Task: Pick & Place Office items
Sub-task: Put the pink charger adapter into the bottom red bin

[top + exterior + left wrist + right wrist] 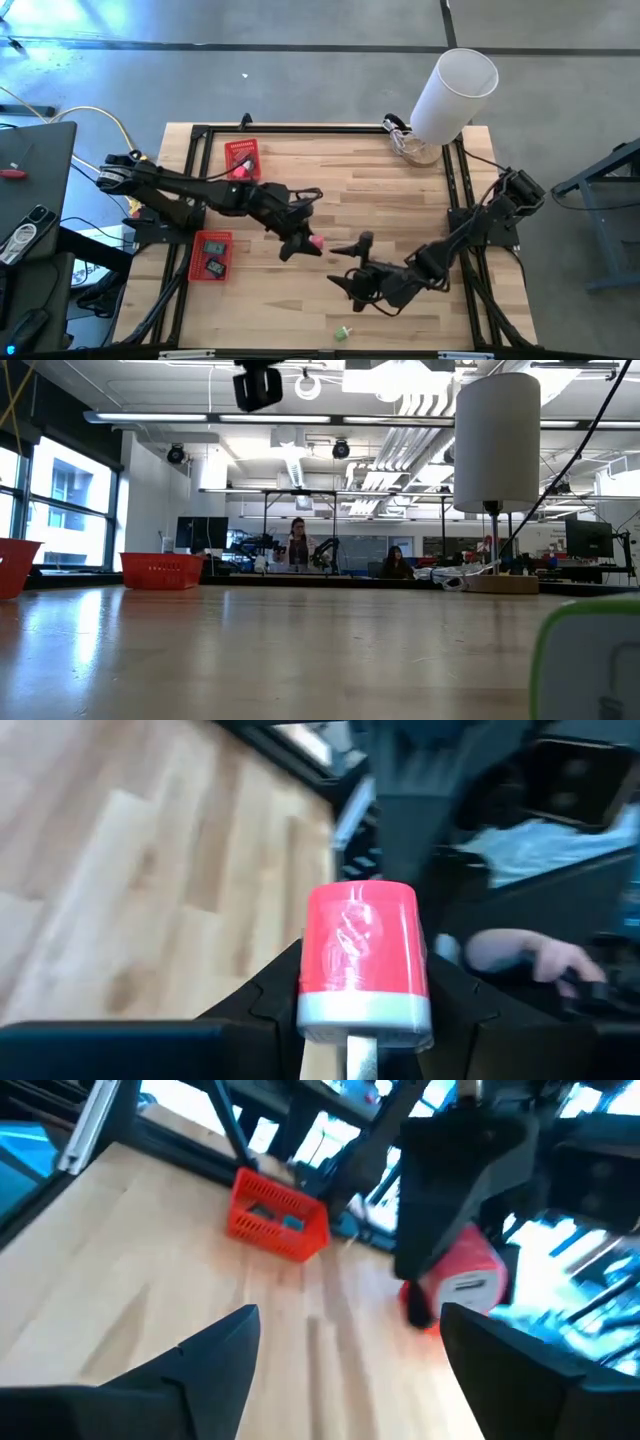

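The left tool (364, 1020) is clamped on a pink-red blocky piece (362, 952) with a white band along its near end, its two dark fingers (268, 1005) pressed against either side. The piece is held above the pale wooden tabletop (130, 870). Beyond the tabletop's edge run dark frame bars (420, 800), and past them a person's hand (520, 955) shows, blurred

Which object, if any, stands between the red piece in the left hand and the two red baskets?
Nothing visible does. The left hand holds the red piece over bare table; the near basket and far basket lie beyond open wood. The right hand waits on the other side.
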You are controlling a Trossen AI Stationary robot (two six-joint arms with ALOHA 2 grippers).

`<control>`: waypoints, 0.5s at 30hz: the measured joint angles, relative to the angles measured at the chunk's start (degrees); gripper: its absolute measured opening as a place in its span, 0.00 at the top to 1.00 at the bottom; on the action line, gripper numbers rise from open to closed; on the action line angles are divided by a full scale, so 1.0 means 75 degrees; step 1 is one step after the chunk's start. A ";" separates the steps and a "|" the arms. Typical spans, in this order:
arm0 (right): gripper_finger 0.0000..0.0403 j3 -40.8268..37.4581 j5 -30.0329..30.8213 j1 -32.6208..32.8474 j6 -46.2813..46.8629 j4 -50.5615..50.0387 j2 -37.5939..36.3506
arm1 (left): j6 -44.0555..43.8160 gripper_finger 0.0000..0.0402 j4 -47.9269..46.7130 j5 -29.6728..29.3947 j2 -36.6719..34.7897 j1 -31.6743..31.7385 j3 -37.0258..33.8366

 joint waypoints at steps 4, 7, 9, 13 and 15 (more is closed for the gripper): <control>0.28 0.0000 -0.0241 -0.0003 0.1185 -0.0731 0.0000 | 0.0365 0.69 -0.0473 -0.0335 0.0000 0.0259 0.0000; 0.30 0.0000 -0.0405 -0.0048 0.1802 -0.1140 0.0000 | 0.1135 0.69 -0.0897 -0.0981 -0.0040 0.0409 0.0000; 0.31 0.0000 -0.0547 -0.0084 0.2205 -0.1410 0.0000 | 0.1758 0.69 -0.1230 -0.1678 -0.0111 0.0483 0.0000; 0.33 0.0000 -0.1009 -0.0237 0.2860 -0.1847 0.0000 | 0.2450 0.69 -0.2315 -0.3462 -0.0262 0.0644 0.0000; 0.34 -0.0010 -0.1247 -0.0340 0.3100 -0.2018 0.0000 | 0.2617 0.69 -0.2831 -0.4102 -0.0307 0.0749 0.0000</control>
